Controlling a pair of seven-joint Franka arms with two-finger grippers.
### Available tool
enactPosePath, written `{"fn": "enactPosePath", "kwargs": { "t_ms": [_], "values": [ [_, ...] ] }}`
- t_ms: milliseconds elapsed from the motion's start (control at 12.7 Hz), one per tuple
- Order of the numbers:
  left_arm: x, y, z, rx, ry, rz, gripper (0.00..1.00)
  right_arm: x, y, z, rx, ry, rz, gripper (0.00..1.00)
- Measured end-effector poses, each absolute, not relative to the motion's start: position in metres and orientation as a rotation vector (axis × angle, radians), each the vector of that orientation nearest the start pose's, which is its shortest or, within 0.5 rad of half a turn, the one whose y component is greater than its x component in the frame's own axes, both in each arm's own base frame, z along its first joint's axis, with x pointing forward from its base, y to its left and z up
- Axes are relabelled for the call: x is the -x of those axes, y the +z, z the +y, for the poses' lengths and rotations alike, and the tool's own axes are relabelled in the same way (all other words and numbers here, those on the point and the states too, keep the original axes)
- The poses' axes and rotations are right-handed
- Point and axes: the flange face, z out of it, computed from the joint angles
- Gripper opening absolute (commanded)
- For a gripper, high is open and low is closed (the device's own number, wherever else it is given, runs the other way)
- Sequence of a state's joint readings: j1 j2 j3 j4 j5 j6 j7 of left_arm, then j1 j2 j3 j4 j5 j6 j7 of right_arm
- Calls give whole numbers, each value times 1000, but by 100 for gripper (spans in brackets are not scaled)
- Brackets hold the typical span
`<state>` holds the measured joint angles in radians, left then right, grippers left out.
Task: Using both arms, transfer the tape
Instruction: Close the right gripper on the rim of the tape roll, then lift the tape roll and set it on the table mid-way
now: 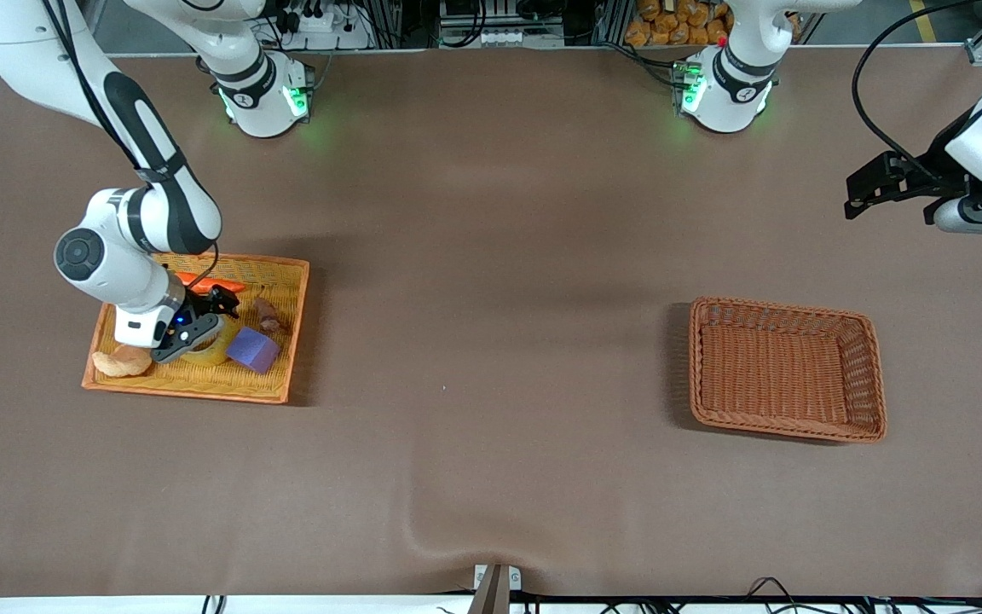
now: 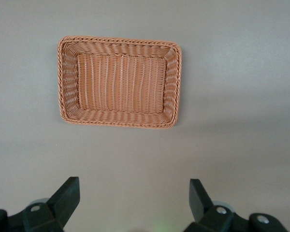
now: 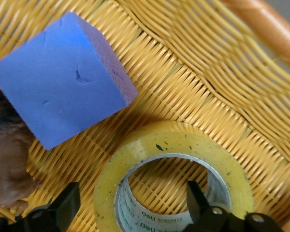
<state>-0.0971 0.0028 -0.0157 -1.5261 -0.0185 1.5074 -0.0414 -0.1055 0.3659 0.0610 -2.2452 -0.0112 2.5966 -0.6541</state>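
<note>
One ring-shaped roll of translucent yellowish tape (image 3: pixel 171 181) lies flat in the yellow woven tray (image 1: pixel 286 290), lower left of the front view. It looks light and stiff-walled; grip across its rim. The right claw (image 3: pixel 130 205) straddles that rim, fingers wide. The left claw (image 2: pixel 133 198) waits spread over the table's (image 1: pixel 491 256) right edge.

The tape (image 3: pixel 171 179) looks like glossy translucent yellowish plastic film, its inner core pale and printed. It lies on a yellow-orange woven tray (image 3: pixel 193 72) (ribbed, wicker-like strands). The purple block (image 3: pixel 63 77) at the upper left of the right wrist view looks matt, foam-like and dented. The brown basket (image 2: pixel 119 82) is woven; the tabletop (image 1: pixel 491 256) matt brown.
</note>
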Motion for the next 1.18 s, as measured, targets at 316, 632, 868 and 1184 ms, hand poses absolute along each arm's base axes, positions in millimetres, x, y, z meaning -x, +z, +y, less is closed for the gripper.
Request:
{"fn": "enactPosePath", "kwargs": {
  "t_ms": [316,632,868,1184],
  "values": [
    [-546,637,-64,3156,40,114,100,-541,198,-23,2973,18,-945,0],
    [-547,635,-64,3156,46,113,100,-543,205,-22,2969,33,-948,0],
    [-547,634,-63,3155,51,111,100,-562,254,-15,2952,94,-967,0],
    [-547,632,-63,3155,56,111,100,-603,385,19,2937,200,-954,0]
  ]
}}
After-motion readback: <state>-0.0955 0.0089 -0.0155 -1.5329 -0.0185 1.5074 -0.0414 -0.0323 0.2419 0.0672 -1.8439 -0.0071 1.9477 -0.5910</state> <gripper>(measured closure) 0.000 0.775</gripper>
